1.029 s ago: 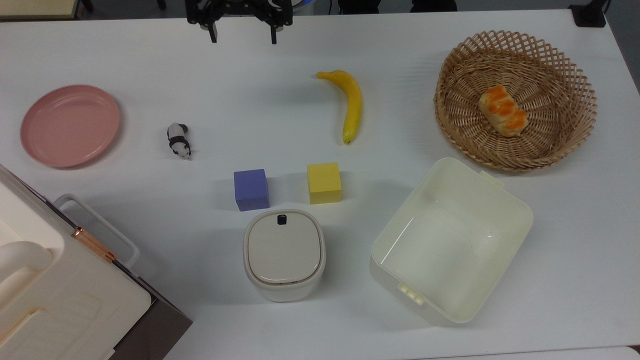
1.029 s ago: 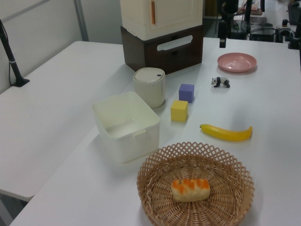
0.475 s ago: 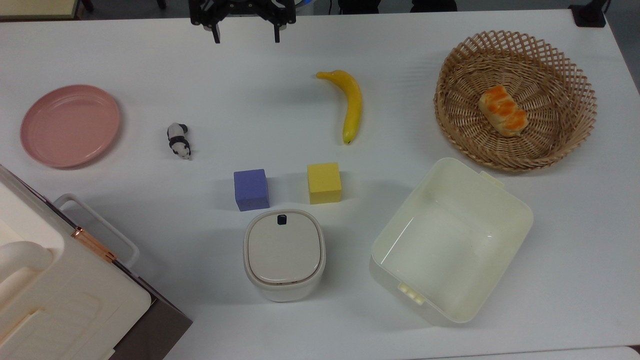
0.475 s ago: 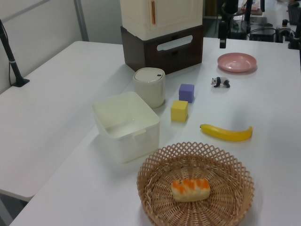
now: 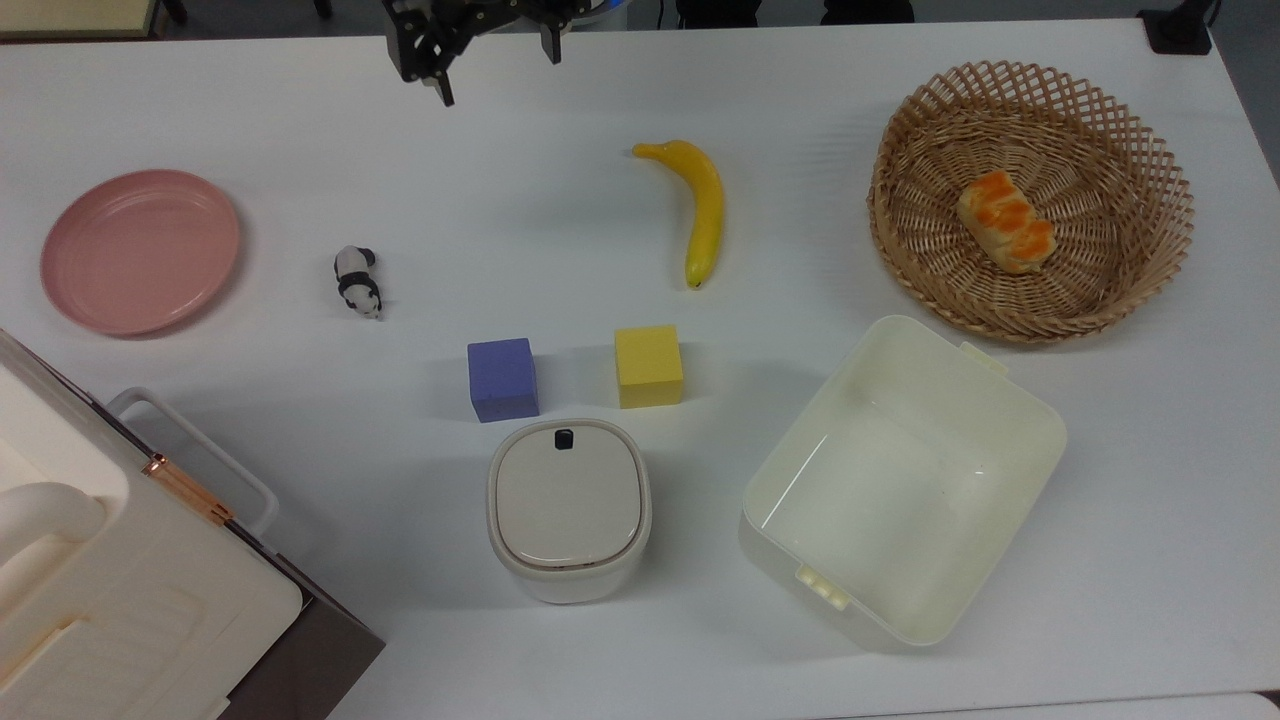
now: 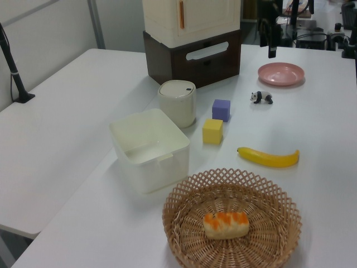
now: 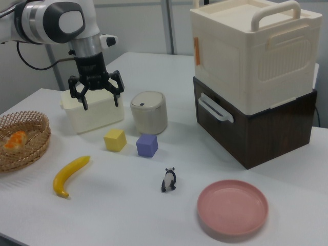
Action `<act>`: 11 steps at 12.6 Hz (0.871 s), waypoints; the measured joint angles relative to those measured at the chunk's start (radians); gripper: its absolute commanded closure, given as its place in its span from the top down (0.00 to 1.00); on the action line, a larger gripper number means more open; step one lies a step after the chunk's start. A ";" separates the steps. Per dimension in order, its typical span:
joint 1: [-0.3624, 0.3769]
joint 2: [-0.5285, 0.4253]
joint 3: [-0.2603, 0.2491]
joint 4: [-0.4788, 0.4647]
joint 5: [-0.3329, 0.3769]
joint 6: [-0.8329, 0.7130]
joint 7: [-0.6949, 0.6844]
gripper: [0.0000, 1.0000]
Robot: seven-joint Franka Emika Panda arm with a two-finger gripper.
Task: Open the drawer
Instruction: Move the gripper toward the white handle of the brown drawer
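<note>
The drawer [image 7: 252,132] is the dark brown lower box under the cream cabinet [image 7: 253,48], with a white loop handle [image 7: 213,108] on its front. Its front sits flush with the cabinet. It lies at the top view's bottom left, drawer handle [image 5: 195,450] facing the table, and at the far end of the left view, drawer [image 6: 195,60]. My gripper [image 7: 100,101] hangs open and empty above the table, well away from the drawer. In the top view the gripper [image 5: 497,65] is at the top edge; in the left view the gripper [image 6: 269,40] is at the far right.
A pink plate [image 5: 140,250] and a toy panda [image 5: 357,281] lie between gripper and drawer. On the table are also a purple cube [image 5: 502,379], a yellow cube [image 5: 648,366], a lidded pot [image 5: 568,508], a cream tub [image 5: 900,480], a banana [image 5: 700,205], and a basket [image 5: 1030,200] with bread.
The gripper has turned about its own axis: in the top view its left finger swung down and its right finger up. Nothing on the table moved.
</note>
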 measured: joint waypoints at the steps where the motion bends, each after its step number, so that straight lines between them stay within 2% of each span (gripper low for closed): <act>1: 0.001 0.000 0.002 0.000 0.000 0.000 -0.086 1.00; 3: 0.006 0.005 0.004 0.000 -0.006 0.031 -0.211 1.00; 4: 0.014 0.014 0.004 -0.002 -0.033 0.097 -0.236 1.00; 8: 0.000 0.075 -0.003 -0.033 -0.180 0.425 -0.292 1.00; 11: -0.066 0.129 -0.008 -0.145 -0.321 0.754 -0.314 1.00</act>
